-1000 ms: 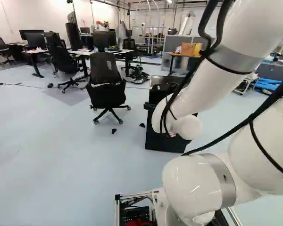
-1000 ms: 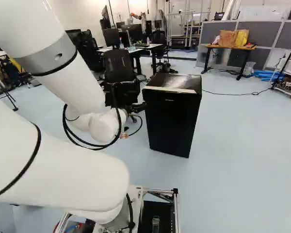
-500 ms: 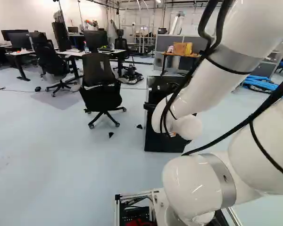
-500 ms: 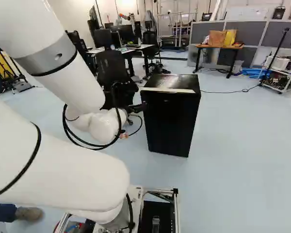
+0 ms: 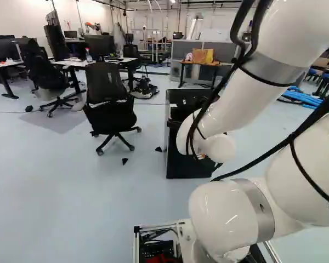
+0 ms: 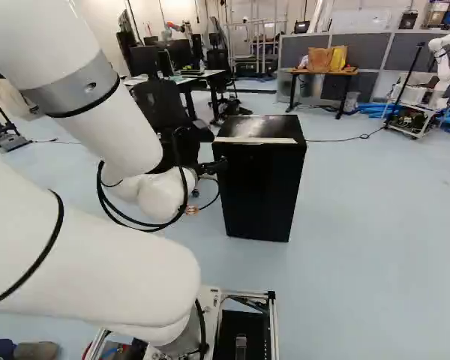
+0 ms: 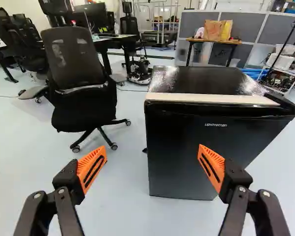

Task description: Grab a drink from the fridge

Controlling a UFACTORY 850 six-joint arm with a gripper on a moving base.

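The white arm [image 5: 233,216] rises from its lowest joint at the foot of the left base view. Its upper links fill the right side there, and one slants down from the upper right corner to a rounded wrist near the middle. In the right base view that link comes down from the upper left to the wrist, left of centre, with black cables [image 6: 105,202] looping around it. From the wrist, the black gripper [image 6: 212,166] points ahead, toward the mini fridge.

The wrist view shows the two fingers spread wide apart, their orange pads [image 7: 212,166] touching nothing, with no object held between them. One finger overlaps the fridge's front as seen from the wrist; the other stands over bare floor, on the side toward the chair.

The black mini fridge [image 6: 259,187] stands upright on the floor, its door shut, with a pale strip along the front edge of its top. It is just right of centre in the upper half of the right base view, and partly behind the arm in the left one. A mesh-backed office chair [image 5: 107,109] stands near it, left of centre in the left base view. Farther back is a table [image 6: 322,72] carrying bags.
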